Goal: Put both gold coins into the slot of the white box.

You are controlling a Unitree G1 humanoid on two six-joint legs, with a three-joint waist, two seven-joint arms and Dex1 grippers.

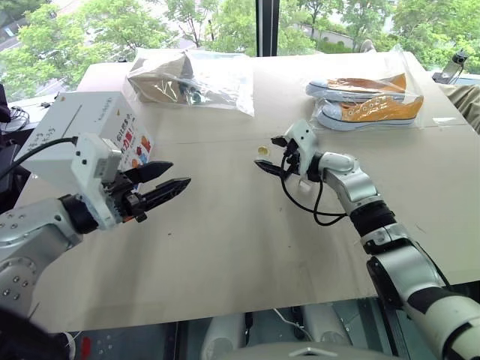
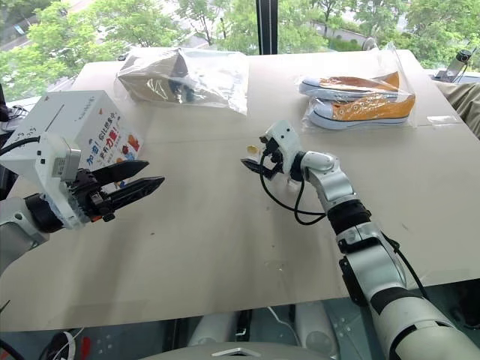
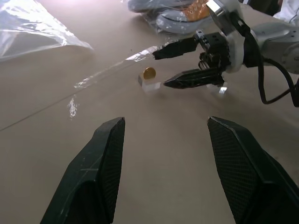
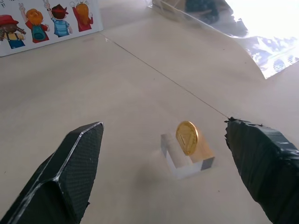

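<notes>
You've got one gold coin (image 4: pixel 187 137), one clear holder (image 4: pixel 187 161), one white box (image 1: pixel 86 135), two bags (image 1: pixel 196 79), maybe two orange shoes (image 1: pixel 367 101).

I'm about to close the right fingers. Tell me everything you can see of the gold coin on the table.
The gold coin is a small, shiny, gold-yellow disc that looks like metal, with a faint raised design on its face. It stands upright on edge in a small clear plastic holder, which rests on the tan table. Only the holder touches it. The right gripper is open, with one black finger on each side of the coin and a gap to both. The white box stands well off to the robot's left.
</notes>
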